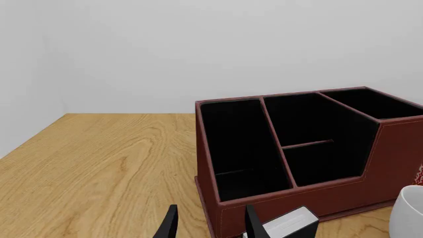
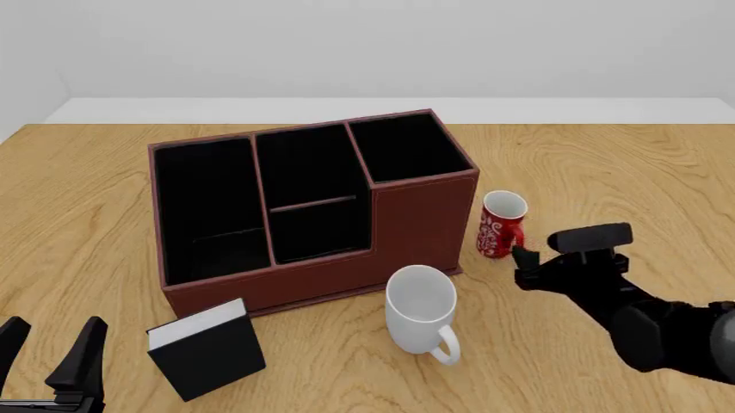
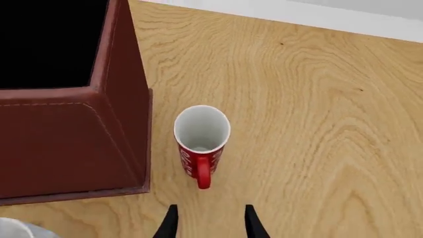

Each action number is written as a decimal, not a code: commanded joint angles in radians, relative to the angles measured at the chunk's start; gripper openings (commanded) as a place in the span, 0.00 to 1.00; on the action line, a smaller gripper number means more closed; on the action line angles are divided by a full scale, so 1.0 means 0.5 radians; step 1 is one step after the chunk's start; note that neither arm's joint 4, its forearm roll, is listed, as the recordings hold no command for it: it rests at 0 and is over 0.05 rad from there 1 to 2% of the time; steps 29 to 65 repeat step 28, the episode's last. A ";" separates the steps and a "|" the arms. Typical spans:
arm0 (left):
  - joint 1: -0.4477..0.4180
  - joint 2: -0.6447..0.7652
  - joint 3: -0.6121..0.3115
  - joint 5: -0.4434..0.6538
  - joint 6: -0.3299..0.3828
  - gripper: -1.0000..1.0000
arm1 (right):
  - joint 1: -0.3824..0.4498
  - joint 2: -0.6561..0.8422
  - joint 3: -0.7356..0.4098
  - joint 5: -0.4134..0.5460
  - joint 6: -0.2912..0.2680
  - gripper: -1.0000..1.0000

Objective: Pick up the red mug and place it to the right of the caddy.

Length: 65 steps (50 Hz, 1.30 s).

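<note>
Looking along the left arm's fingers, one caddy (image 1: 297, 158) fills the right half of the picture, its black-lined compartments open to the camera; four openings can be counted, one of them split off by a low divider. The left gripper (image 1: 210, 223) shows two dark fingertips spread apart with nothing between them, and just past them sits the white top of one small black box (image 1: 290, 225), while the rim of one white mug (image 1: 409, 213) pokes in at the edge. From the front camera the count is two mugs, one caddy (image 2: 419, 224), one black box (image 2: 206, 348) and two arms on the wooden table (image 2: 597, 163). The red mug (image 2: 502, 224) stands upright just beside the caddy's right wall, apart from it, handle towards the near side; the larger white mug (image 2: 421, 310) stands nearer, in front of the caddy's near right corner. The left gripper (image 2: 52, 354) hangs at the near left edge, fingers parted and empty. The right gripper (image 2: 531, 258) sits just near of the red mug. In the right wrist picture its two fingertips (image 3: 210, 220) are parted and hold nothing, the red mug (image 3: 201, 136) standing beyond them with its handle pointing back at the gripper and the caddy's wall (image 3: 126, 109) beside it.
</note>
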 commanded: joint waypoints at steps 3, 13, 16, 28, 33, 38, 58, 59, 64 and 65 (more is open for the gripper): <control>0.000 0.000 0.000 0.000 0.000 1.00 | 0.054 -0.837 0.385 0.343 0.067 1.00; 0.000 0.000 0.000 0.000 0.000 1.00 | 0.087 -2.018 0.532 1.270 0.105 1.00; 0.000 0.000 0.000 0.000 0.000 1.00 | 0.087 -2.368 0.536 1.585 0.119 1.00; 0.000 0.000 0.000 0.000 0.000 1.00 | 0.035 -2.970 0.451 2.183 0.197 1.00; 0.000 0.000 0.000 0.000 0.000 1.00 | 0.035 -2.970 0.451 2.183 0.197 1.00; 0.000 0.000 0.000 0.000 0.000 1.00 | 0.035 -2.970 0.451 2.183 0.197 1.00; 0.000 0.000 0.000 0.000 0.000 1.00 | 0.035 -2.970 0.451 2.183 0.197 1.00; 0.000 0.000 0.000 0.000 0.000 1.00 | 0.035 -2.970 0.451 2.183 0.197 1.00; 0.000 0.000 0.000 0.000 0.000 1.00 | 0.035 -2.970 0.451 2.183 0.197 1.00; 0.000 0.000 0.000 0.000 0.000 1.00 | 0.035 -2.970 0.451 2.183 0.197 1.00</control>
